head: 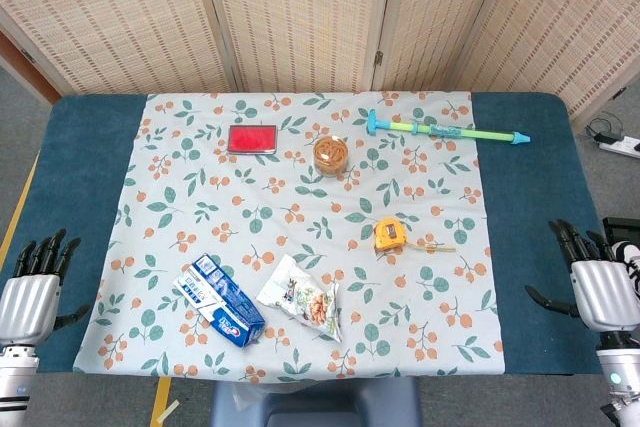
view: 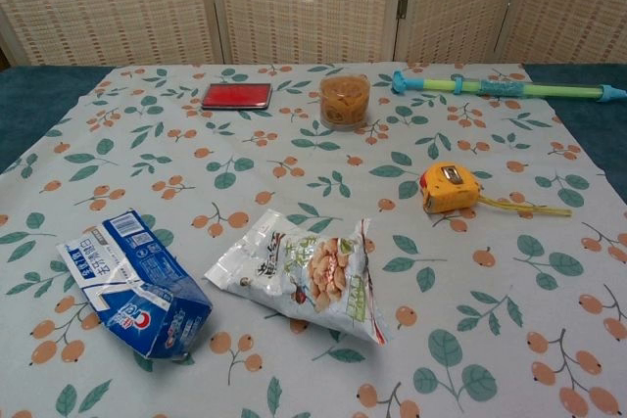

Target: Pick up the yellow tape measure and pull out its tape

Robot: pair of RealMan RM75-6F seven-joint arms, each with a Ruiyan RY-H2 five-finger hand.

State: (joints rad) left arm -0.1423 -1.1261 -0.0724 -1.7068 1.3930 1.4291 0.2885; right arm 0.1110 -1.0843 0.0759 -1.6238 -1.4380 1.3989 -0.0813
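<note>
The yellow tape measure (head: 390, 235) (view: 449, 188) lies on the floral cloth right of centre, with a short yellow strap or tape end trailing to its right. My left hand (head: 32, 292) hovers at the table's left front edge, fingers apart and empty. At the right front edge my right hand (head: 598, 282) is likewise spread and empty, well right of the tape measure. Neither hand shows in the chest view.
A blue toothpaste box (head: 222, 302) and a snack bag (head: 303, 297) lie at the front. A red flat case (head: 251, 139), a jar of rubber bands and a green-blue water squirter (head: 445, 130) lie at the back. Blue table (head: 90, 157) borders the cloth.
</note>
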